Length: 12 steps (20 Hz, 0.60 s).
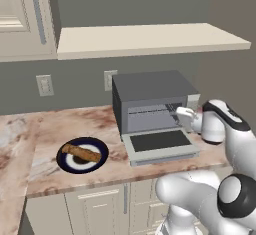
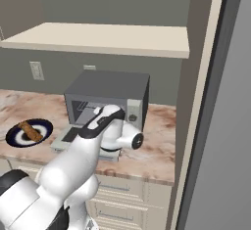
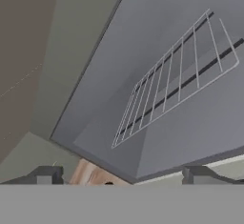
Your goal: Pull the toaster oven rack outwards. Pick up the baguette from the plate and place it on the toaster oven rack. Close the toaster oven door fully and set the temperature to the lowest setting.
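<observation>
Marble counter (image 1: 45, 174) — arm outstretched, tool (image 1: 181, 113) agape at toaster oven (image 1: 150, 99) mouth, empty

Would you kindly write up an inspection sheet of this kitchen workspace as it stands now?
Surface: marble-patterned counter, no spills seen.
Toaster oven: on the counter by the wall.
Toaster oven door: folded down flat, open.
Toaster oven rack: inside the cavity, not pulled out.
Baguette: lying on the plate, left of the oven.
Clutter: nothing seen.
Gripper: open, empty, at the right side of the oven mouth, pointed into the cavity.
Cables: nothing seen; wall outlets behind the counter.
Surroundings: shelf above the oven, cabinets below.
</observation>
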### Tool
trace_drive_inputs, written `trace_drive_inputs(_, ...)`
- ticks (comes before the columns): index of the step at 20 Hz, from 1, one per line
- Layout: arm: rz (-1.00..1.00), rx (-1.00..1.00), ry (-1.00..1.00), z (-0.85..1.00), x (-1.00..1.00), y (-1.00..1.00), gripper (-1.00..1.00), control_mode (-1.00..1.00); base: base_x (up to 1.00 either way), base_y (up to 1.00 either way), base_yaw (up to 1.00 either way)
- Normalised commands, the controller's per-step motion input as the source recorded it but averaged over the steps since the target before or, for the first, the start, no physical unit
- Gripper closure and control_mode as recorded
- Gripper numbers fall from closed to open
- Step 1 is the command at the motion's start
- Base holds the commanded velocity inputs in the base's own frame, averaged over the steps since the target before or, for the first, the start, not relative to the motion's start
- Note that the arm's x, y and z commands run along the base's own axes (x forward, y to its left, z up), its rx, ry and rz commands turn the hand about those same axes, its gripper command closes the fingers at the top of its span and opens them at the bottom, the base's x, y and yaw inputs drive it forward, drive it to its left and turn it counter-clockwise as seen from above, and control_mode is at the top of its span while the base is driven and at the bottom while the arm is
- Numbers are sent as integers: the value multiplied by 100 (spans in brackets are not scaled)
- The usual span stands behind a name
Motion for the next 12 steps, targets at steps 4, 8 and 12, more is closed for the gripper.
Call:
trace_drive_inputs(4,-3,-2,-2,-22,30,17,-100,-100,0,0,0)
trace_drive_inputs(8,-2,0,-2,-18,27,22,-100,-100,0,0,0)
trace_drive_inputs(12,-2,0,-6,-5,30,18,-100,-100,0,0,0)
